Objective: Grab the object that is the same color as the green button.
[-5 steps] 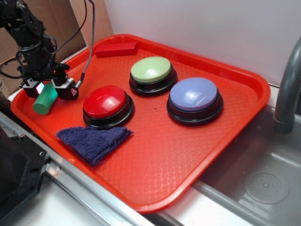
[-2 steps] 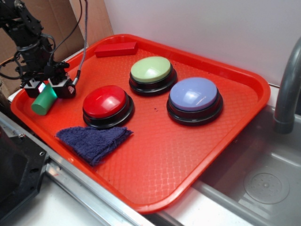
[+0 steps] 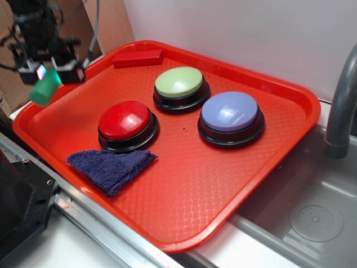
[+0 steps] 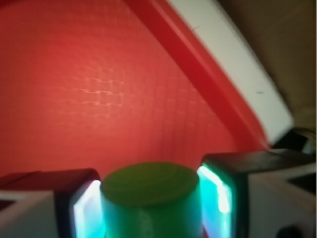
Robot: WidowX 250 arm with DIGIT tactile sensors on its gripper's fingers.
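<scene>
The small mid-green cylinder (image 3: 45,87) hangs between my gripper's (image 3: 49,72) two fingers, lifted above the left rim of the red tray (image 3: 234,184). In the wrist view the cylinder (image 4: 151,198) fills the gap between both pads, with the tray floor well below it. The gripper is shut on the cylinder. The pale green dome button (image 3: 179,83) on its black base stands at the tray's back middle, well to the right of the gripper.
A red dome button (image 3: 125,120) and a blue-lilac dome button (image 3: 230,112) stand on the tray. A red rectangular block (image 3: 138,58) lies at the back left. A dark blue cloth (image 3: 111,167) lies at the front left. A metal sink (image 3: 312,218) and grey faucet (image 3: 341,106) are at the right.
My gripper has risen and moved slightly left with the green cylinder in it, lifting it off the tray floor. Nothing else has moved.
</scene>
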